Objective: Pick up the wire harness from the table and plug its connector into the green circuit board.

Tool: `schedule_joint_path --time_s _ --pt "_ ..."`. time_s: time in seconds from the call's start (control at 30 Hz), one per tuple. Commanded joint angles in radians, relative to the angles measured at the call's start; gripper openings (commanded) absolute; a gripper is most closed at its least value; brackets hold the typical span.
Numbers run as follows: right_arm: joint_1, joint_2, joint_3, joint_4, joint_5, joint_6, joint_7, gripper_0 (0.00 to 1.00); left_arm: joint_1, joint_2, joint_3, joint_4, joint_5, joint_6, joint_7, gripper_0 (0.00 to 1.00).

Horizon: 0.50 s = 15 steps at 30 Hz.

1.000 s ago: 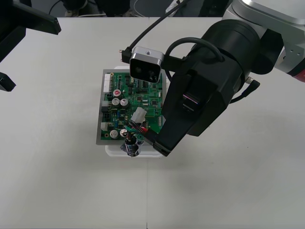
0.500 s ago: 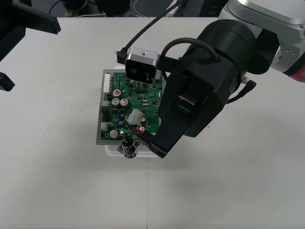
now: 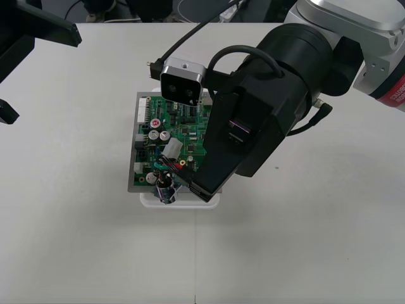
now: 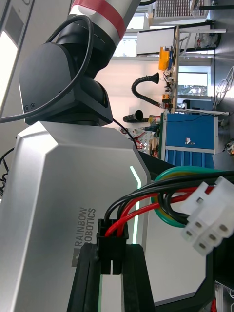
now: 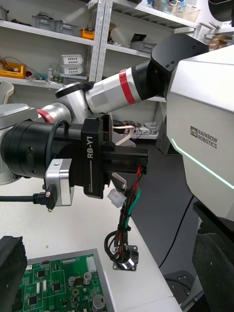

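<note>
The green circuit board point(image 3: 180, 123) lies on its white base point(image 3: 147, 200) at mid-table. My right gripper point(image 3: 190, 182) hovers over the board's near edge, shut on the harness's black plug point(image 4: 112, 241). Red, black and green wires point(image 3: 166, 166) loop out from the plug, carrying a white connector point(image 3: 171, 149). The round metal socket point(image 3: 166, 191) dangles over the near edge of the board. In the left wrist view the right gripper point(image 5: 127, 161) holds the harness point(image 5: 127, 214) hanging, socket point(image 5: 126, 263) lowest, above the board point(image 5: 53, 285). My left gripper point(image 3: 16, 66) waits open at the far left.
The right arm's camera point(image 3: 182, 81) and cables point(image 3: 190, 38) hang above the board's far part. Bare table point(image 3: 304, 240) spreads on all sides of the board. Dark floor runs beyond the table's far edge.
My right gripper has shifted slightly left with the harness, and the dangling socket has swung left along the board's near edge. The left arm has not moved.
</note>
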Motion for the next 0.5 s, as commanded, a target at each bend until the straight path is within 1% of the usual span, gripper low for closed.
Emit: schedule_joint_path --time_s 0.03,0.33,0.5 --pt "-0.060 0.016 0.010 0.004 -0.021 0.001 0.046 0.00 0.009 0.008 0.029 -0.030 0.016 -0.032 -0.038 1.00" --pt "-0.070 0.022 0.010 0.015 -0.023 0.001 0.047 0.00 0.009 0.005 0.028 -0.040 0.016 -0.032 -0.029 1.00" --pt "-0.070 0.022 0.010 0.018 -0.023 0.001 0.047 0.00 0.008 0.005 -0.009 -0.047 0.027 -0.032 -0.026 1.00"
